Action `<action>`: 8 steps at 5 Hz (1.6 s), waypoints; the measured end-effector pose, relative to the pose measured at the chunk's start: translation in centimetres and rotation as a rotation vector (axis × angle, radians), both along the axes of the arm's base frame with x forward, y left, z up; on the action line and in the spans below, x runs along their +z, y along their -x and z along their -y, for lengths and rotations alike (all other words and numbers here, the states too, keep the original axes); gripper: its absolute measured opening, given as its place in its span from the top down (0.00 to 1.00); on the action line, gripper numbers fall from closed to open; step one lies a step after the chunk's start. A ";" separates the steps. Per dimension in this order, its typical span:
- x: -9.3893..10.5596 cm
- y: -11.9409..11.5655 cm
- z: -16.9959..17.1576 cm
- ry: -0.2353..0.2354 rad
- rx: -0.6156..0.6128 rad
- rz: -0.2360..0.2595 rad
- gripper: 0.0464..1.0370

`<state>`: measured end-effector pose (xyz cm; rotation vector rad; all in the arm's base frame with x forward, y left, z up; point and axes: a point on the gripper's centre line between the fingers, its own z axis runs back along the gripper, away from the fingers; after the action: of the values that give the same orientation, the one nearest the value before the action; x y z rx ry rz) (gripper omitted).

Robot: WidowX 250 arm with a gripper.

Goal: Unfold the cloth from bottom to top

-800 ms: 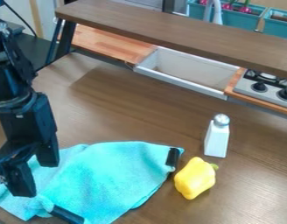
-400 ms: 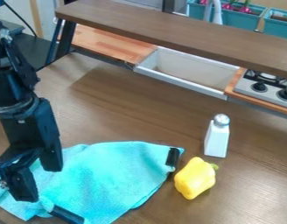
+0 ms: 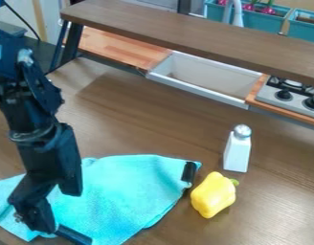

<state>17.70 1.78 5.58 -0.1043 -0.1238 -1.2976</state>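
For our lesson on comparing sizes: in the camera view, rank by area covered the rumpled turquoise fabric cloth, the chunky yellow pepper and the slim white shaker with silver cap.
1. Turquoise cloth
2. Yellow pepper
3. White shaker

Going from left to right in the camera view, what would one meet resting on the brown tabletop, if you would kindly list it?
Turquoise fabric cloth → yellow bell pepper with a green stem → white, tapered shaker with a silver top.

No readable text, label, brand, number or sign can be made out on anything.
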 end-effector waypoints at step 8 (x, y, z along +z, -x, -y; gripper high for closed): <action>-2.6 2.0 2.2 -0.538 0.031 0.244 0.04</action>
<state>15.68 -0.43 2.94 0.5144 0.0195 -1.2693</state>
